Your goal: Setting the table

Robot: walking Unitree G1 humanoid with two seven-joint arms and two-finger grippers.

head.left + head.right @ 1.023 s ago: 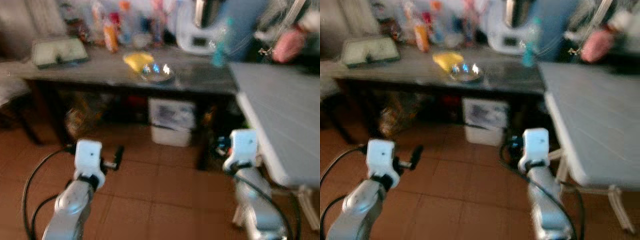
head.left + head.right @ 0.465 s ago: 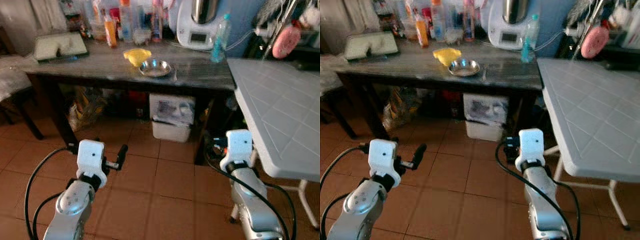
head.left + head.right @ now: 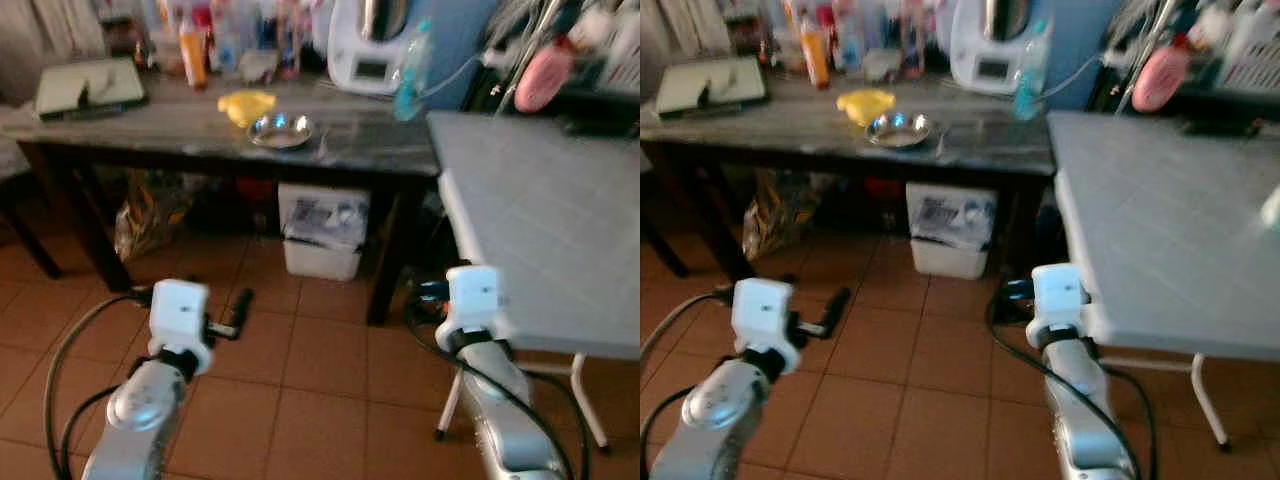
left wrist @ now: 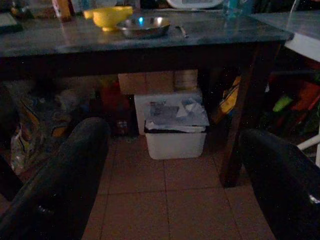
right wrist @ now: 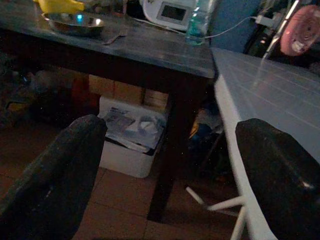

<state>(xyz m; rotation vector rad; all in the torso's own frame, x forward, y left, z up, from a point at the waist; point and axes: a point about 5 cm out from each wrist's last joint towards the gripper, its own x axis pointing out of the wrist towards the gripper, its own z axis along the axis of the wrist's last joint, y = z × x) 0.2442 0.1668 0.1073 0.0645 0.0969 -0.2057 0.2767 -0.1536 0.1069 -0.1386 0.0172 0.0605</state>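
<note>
A steel bowl (image 3: 281, 131) sits on the dark table (image 3: 180, 125) ahead, with a yellow bowl (image 3: 246, 103) just behind it and a small utensil (image 3: 322, 147) to its right. The same steel bowl (image 4: 143, 27) and yellow bowl (image 4: 107, 15) appear in the left wrist view. A white tiled table (image 3: 540, 220) stands at the right. My left gripper (image 4: 175, 185) is held over the floor at about table-top height, open and holding nothing, pointing towards the dark table. My right gripper (image 5: 170, 170) is open too, beside the white table's edge (image 5: 225, 110), well short of the bowls.
A white bin (image 3: 322, 230) and bags (image 3: 150, 215) stand under the dark table. Bottles (image 3: 190, 40), a white kitchen machine (image 3: 365, 45), a water bottle (image 3: 408, 60) and a flat tray (image 3: 88, 85) line the tabletop. Brown floor tiles (image 3: 320, 400) lie between me and the tables.
The whole picture has shifted left and blurred slightly, so the camera has turned towards the white table. Both arms keep the same pose with open grippers.
</note>
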